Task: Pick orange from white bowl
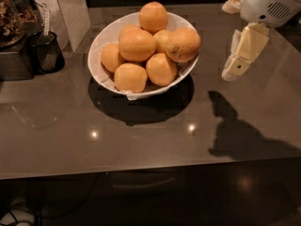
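The white bowl stands on the dark table, left of centre, heaped with several oranges. The orange, large and dull with brownish mottled patches, lies at the bowl's right side against the rim. Cleaner, bright oranges fill the rest, one of them on top at the back. My gripper, cream below a white wrist housing, hangs above the table to the right of the bowl. It is about level with the mottled orange and apart from it. It holds nothing that I can see.
A small black cup stands left of the bowl, next to a dark appliance. A white panel leans at the back left. The table's front edge runs across below. My arm's shadow falls front right.
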Controlling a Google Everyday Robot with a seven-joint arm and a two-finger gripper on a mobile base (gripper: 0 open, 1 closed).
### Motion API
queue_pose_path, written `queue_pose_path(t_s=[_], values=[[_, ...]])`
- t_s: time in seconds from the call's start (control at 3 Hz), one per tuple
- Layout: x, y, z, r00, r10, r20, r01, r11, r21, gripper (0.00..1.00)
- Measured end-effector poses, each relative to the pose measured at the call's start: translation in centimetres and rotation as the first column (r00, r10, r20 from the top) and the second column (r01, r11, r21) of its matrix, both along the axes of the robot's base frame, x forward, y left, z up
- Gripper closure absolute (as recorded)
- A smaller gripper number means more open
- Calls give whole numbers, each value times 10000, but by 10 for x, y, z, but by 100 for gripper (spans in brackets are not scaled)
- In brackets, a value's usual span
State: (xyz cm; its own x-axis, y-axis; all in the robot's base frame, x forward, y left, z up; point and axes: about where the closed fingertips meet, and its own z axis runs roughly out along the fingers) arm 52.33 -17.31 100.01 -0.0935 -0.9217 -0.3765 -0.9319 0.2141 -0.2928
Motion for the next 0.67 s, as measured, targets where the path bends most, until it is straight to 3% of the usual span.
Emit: queue_pose_path(t_s=[0.67], values=[[52, 46, -14, 9955, 938, -148, -918, 9906, 1012, 0]])
